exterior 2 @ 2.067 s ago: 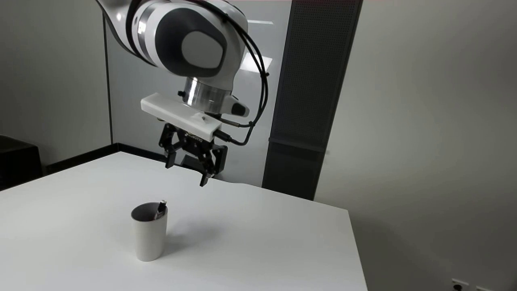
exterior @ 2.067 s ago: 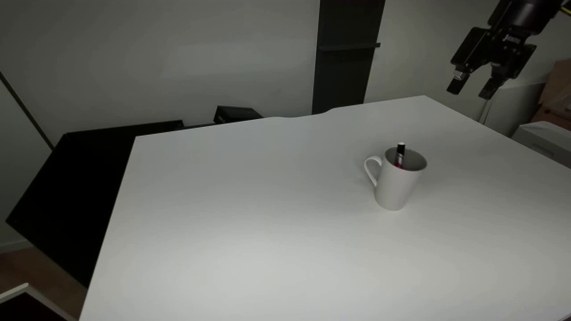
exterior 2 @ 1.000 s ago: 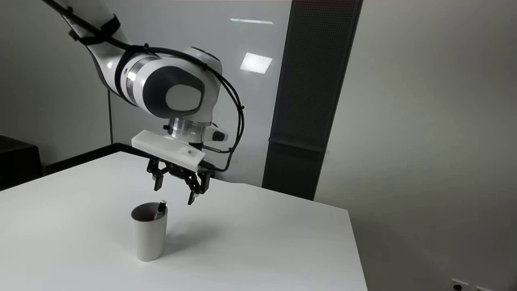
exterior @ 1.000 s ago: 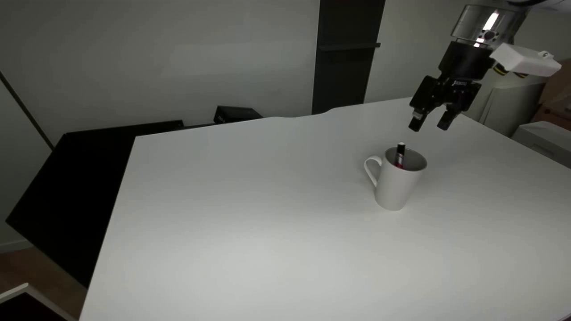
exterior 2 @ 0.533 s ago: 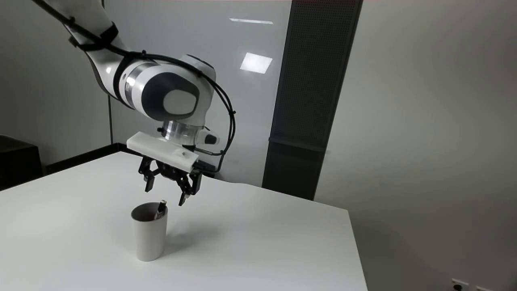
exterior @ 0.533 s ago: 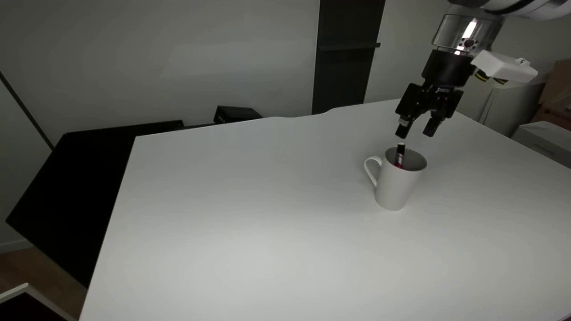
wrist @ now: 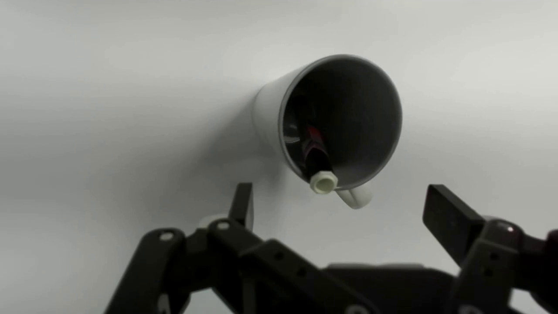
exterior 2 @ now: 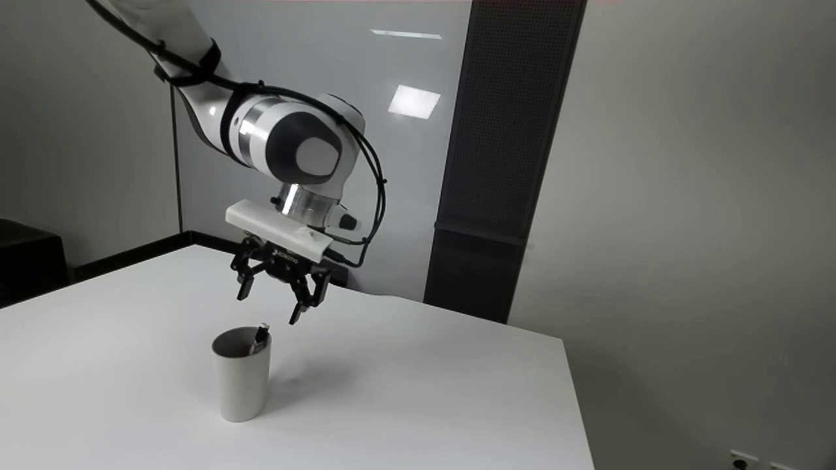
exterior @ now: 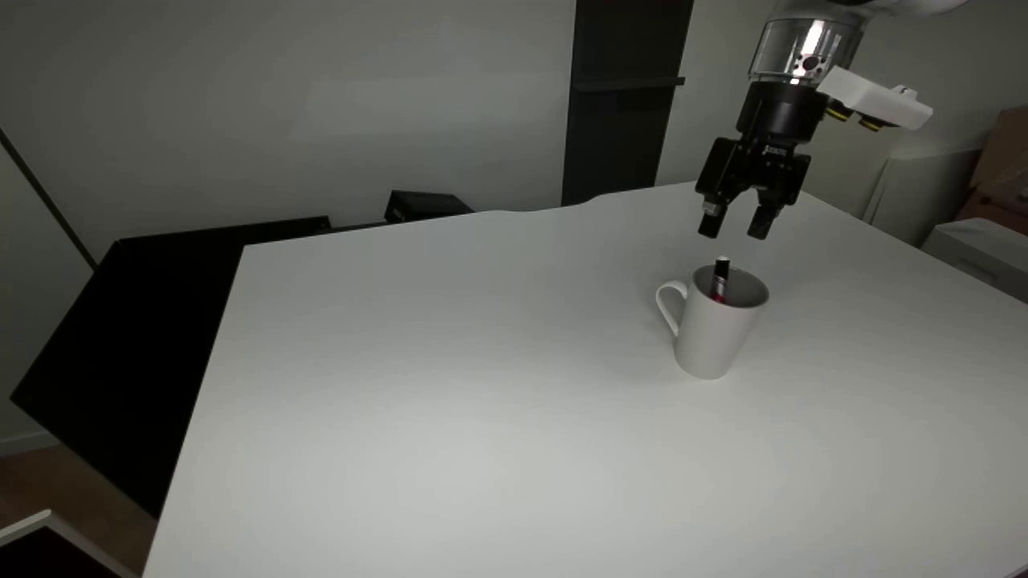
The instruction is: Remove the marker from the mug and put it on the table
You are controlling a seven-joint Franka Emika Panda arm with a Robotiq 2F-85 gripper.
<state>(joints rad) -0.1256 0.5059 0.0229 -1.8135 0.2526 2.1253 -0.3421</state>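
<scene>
- Closest to me is my one tool (exterior: 732,235), its two fingers (wrist: 451,222) spread wide and released, with clear air between them; in both exterior views I see it hanging above the mug (exterior: 713,345), apart from both mug and marker (wrist: 318,159).
- One white-and-black arm (exterior 2: 317,156) bears the tool from above, seen best in an exterior view.
- Next I count one marker, dark with a reddish band, leaning at a tilt inside the mug; in the wrist view its pale end pokes out of the top, near the handle (wrist: 361,197).
- The one white mug stands upright around it.
- Under the mug lies one broad white surface (exterior: 442,401), running well past it on every side that I can see.
- Farthest off, in an exterior view, I make out one small black box (exterior: 430,205) behind the surface's edge, one tall dark panel (exterior: 622,112) and a pale wall (exterior: 361,96).
</scene>
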